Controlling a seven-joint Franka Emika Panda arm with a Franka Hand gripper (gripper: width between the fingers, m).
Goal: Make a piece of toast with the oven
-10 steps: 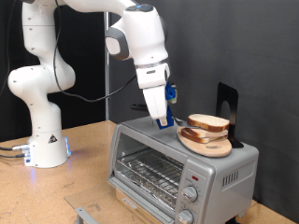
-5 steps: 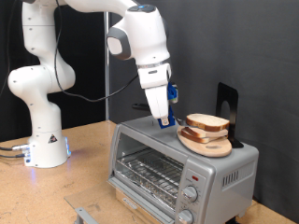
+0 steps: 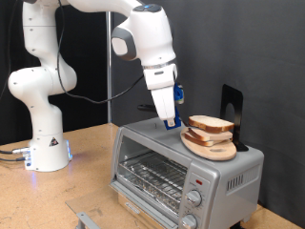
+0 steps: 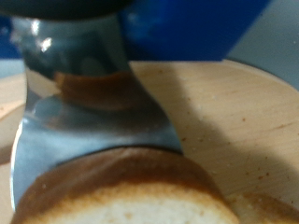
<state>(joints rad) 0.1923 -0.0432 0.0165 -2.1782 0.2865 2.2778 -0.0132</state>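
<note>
The piece of toast (image 3: pixel 212 124), pale with a tan crust, lies on a round light-wood board (image 3: pixel 215 151) on top of the silver toaster oven (image 3: pixel 152 157). A second slice seems to lie under it. The oven's glass door is folded down open and the wire rack shows inside. My gripper (image 3: pixel 172 121), with blue fingers, hangs just above the oven top, close beside the toast on the exterior view's left. In the wrist view the toast's crust (image 4: pixel 121 191) fills the near edge, with the board (image 4: pixel 234 112) behind and a shiny metal spatula blade (image 4: pixel 93 103) close up.
A black upright stand (image 3: pixel 232 105) sits on the oven top behind the board. Round knobs (image 3: pixel 195 198) are on the oven's right panel. The arm's white base (image 3: pixel 43 143) stands on the wooden table at the exterior view's left.
My gripper has shifted slightly to the exterior view's right, closer to the toast. The top slice has shifted slightly left; the board and oven have not moved.
</note>
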